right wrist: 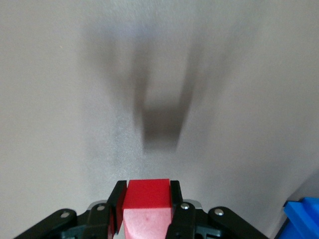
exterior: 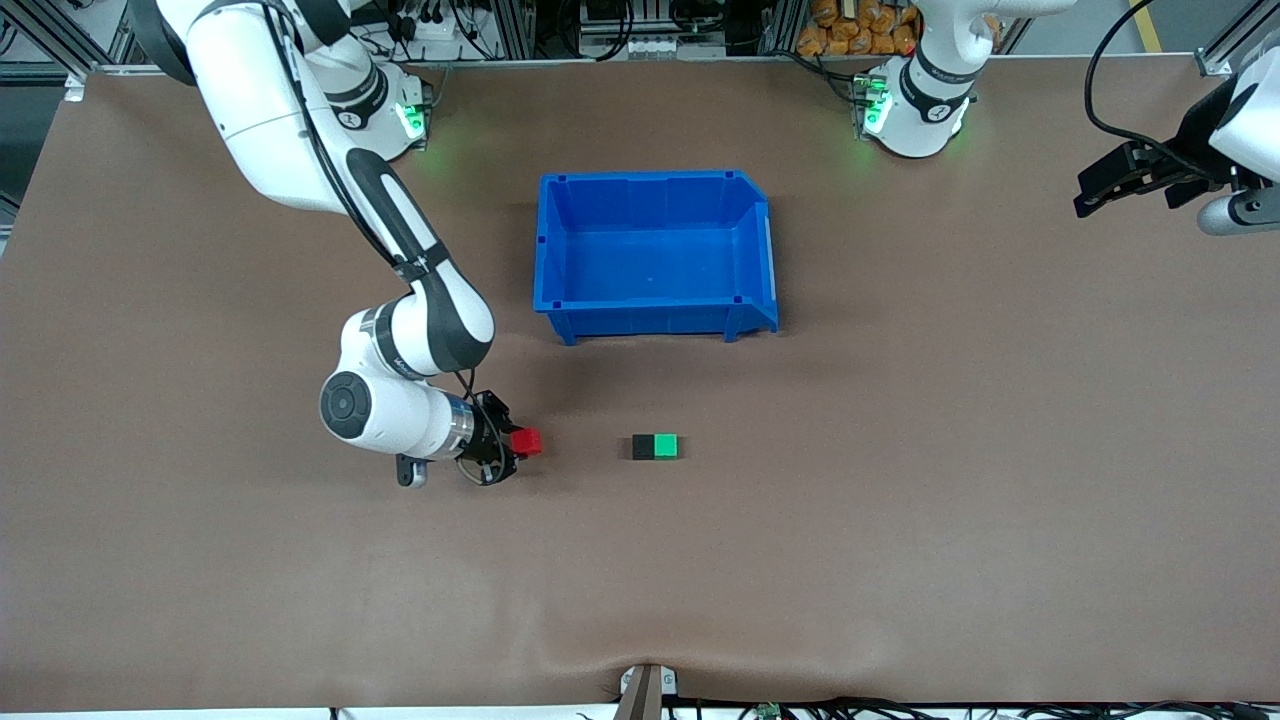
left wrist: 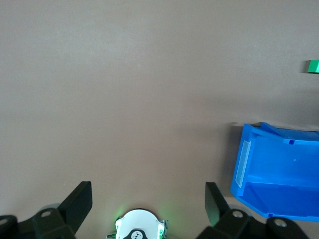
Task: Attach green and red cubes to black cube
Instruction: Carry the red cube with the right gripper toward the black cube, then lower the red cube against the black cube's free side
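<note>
Right gripper (exterior: 512, 443) clamps red cube (exterior: 527, 441); left gripper (left wrist: 148, 199) waits, jaws spread wide.

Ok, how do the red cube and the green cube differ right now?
The red cube is clamped in the right gripper, up off the table; the green cube rests on the table. The green cube sits flush against the black cube; the red cube touches no other cube and lies toward the right arm's end from that pair. They look alike in size and shape.
</note>
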